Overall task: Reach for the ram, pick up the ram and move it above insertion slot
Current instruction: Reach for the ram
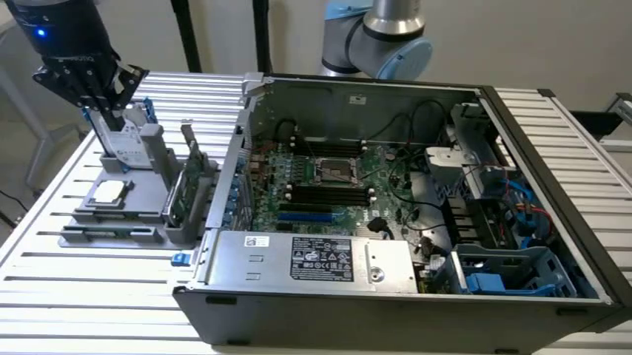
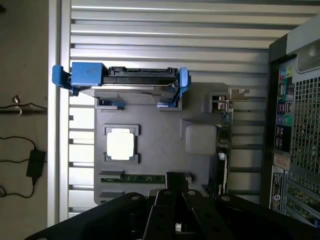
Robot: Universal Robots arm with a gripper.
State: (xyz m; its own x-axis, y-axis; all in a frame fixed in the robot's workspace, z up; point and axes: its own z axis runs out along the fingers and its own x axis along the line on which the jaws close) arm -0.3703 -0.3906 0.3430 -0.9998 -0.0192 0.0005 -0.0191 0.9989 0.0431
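Ram (image 2: 134, 177) stood on edge in a narrow slot of the grey fixture (image 2: 155, 150), which sat on the slatted desk (image 2: 165, 35) beside the open computer case (image 1: 345, 92). The end effector (image 2: 175, 182) hung above the fixture, clear of the ram, clenched on nothing. A blue-framed hard drive (image 2: 125, 77) stood at the fixture's other end, with a processor (image 2: 120, 144) seated between drive and ram.

Ram (image 2: 132, 178) in holder (image 2: 160, 150), holder on table (image 1: 99, 274), exterior view's left of case (image 1: 395, 325)
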